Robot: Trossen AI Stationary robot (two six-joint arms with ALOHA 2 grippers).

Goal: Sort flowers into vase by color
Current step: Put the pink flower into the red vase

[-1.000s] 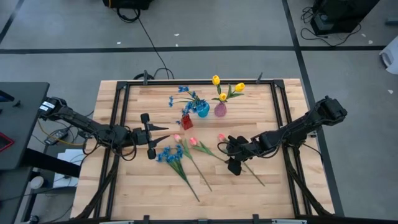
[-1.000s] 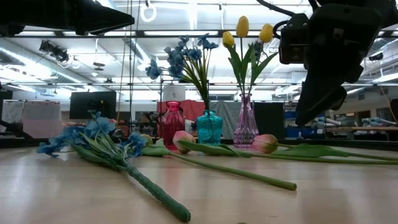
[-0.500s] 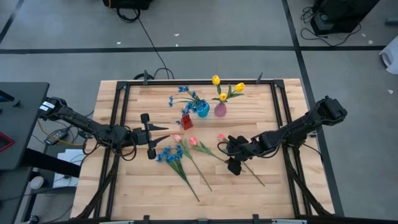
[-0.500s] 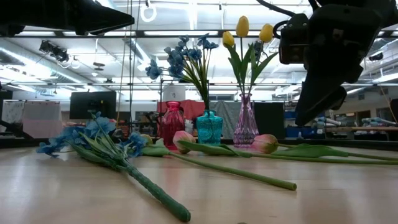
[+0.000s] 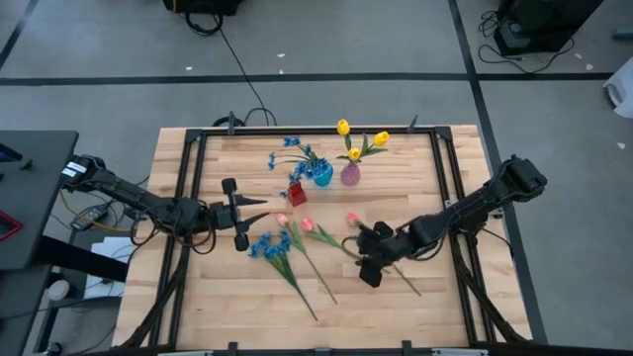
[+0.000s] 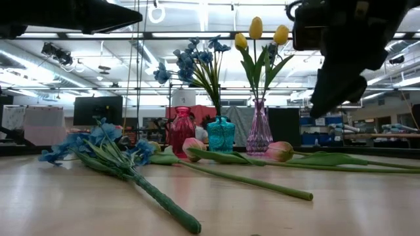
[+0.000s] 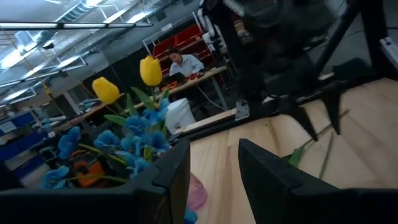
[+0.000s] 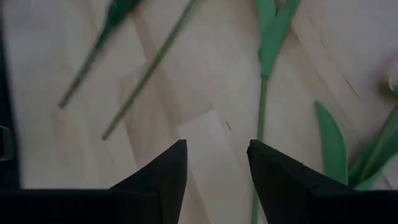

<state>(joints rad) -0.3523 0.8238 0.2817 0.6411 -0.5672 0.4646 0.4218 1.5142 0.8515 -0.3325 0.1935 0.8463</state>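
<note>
A blue flower bunch (image 5: 269,246) and three pink tulips (image 5: 307,224) lie flat on the table with their stems toward the near edge. The teal vase (image 5: 322,177) holds blue blossoms, the lilac vase (image 5: 350,175) holds yellow tulips (image 6: 256,27), and the red vase (image 5: 297,193) stands beside them. My right gripper (image 5: 365,253) hovers open above the rightmost pink tulip's stem (image 8: 261,99). My left gripper (image 5: 236,214) waits open, left of the flowers.
The vases stand in a row at the table's far middle. A black frame rail (image 5: 193,188) runs along the table's left and right sides. Bare wood shows at the near right (image 5: 425,316). A person sits in the room beyond the table (image 7: 183,62).
My right gripper has shifted a little toward the table's near-left, over the pink tulip stem, staying open. The flowers and my left arm have kept still.
</note>
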